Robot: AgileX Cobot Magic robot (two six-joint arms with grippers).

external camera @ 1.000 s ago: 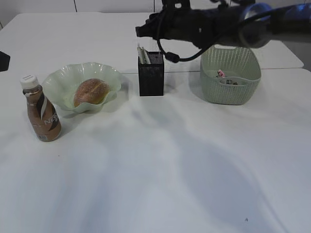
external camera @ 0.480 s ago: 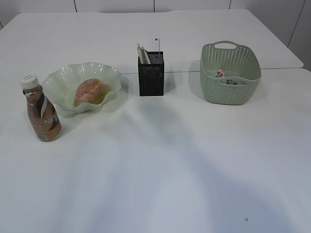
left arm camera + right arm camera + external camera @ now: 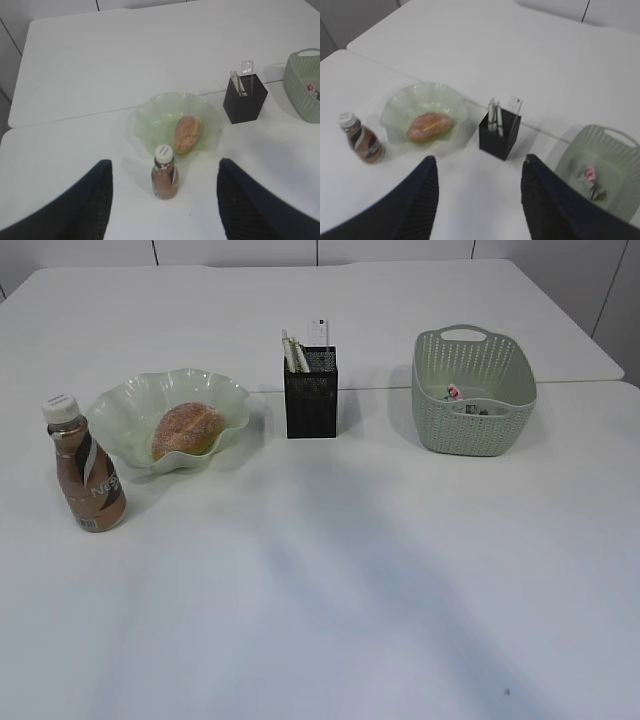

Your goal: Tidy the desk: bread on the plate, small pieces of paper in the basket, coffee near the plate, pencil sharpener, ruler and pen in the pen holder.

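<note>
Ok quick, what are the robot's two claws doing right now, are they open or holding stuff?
Left gripper: open, holding nothing, drawn back high, with the brown plastic coffee bottle well ahead of it.
Right gripper: open, holding nothing.

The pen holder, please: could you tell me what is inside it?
Standing in the pen holder are the clear ruler and pale pen-like sticks. The mesh walls hide their lower parts and anything at the bottom.

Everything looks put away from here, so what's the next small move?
Probably just park both arms. The bread lies in the plate, the coffee stands beside it, the ruler is in the pen holder, paper scraps in the basket; both claws open, empty.
</note>
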